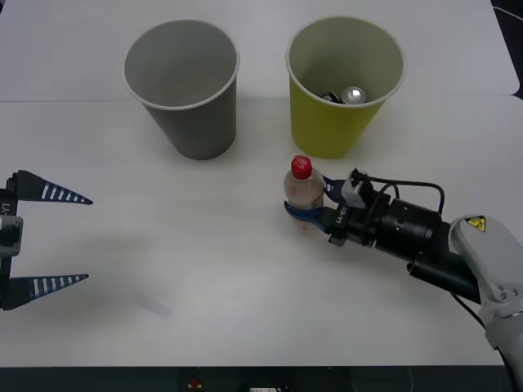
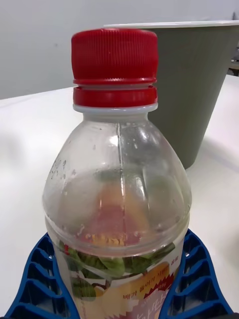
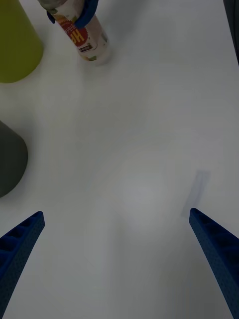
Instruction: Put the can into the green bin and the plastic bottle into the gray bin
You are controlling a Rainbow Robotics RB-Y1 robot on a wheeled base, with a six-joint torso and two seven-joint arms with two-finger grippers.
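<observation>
The plastic bottle (image 1: 302,189) with its red cap is held upright just above the white table, in front of the green bin (image 1: 327,131). My right gripper (image 1: 309,206) is shut on its body, a blue finger (image 2: 35,284) pressing each side of the label. The can (image 1: 355,95) lies inside the green bin, silver top showing. The gray bin (image 1: 196,122) stands to the left of the green one, and in the right wrist view it rises behind the bottle (image 2: 117,189). My left gripper (image 1: 88,238) hangs open at the table's left edge, far from everything.
A table seam runs across behind the bins. In the left wrist view the bottle (image 3: 92,42), the green bin (image 3: 15,45) and the gray bin (image 3: 10,159) lie well beyond my open left gripper (image 3: 117,219), with bare white table between.
</observation>
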